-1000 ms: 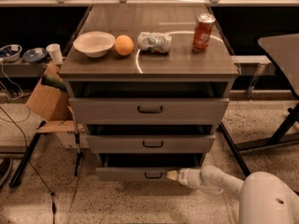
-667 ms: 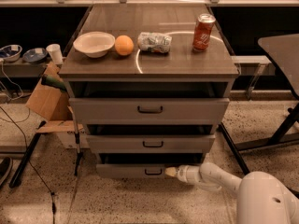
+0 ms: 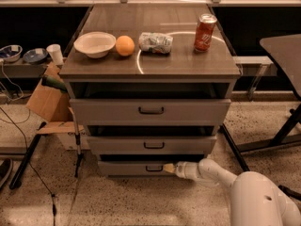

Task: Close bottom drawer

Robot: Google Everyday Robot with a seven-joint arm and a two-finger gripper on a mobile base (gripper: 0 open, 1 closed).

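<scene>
The bottom drawer (image 3: 127,167) is the narrowest grey front of the cabinet's three, with a small dark bar handle (image 3: 154,168). It stands only slightly out, with a thin dark gap above it. My gripper (image 3: 169,168) comes in from the lower right on a white arm (image 3: 221,175). Its yellowish tip touches the drawer front just right of the handle.
The middle drawer (image 3: 153,144) and top drawer (image 3: 150,110) stick out further. On the cabinet top (image 3: 188,62) are a white bowl (image 3: 94,44), an orange (image 3: 124,45), a crumpled bag (image 3: 155,42) and a red can (image 3: 205,32). A cardboard box (image 3: 49,100) stands left, a dark table (image 3: 284,51) right.
The gripper has moved inward along with the bottom drawer front, and the drawer has slid further into the cabinet. The dark gap above it is thinner.
</scene>
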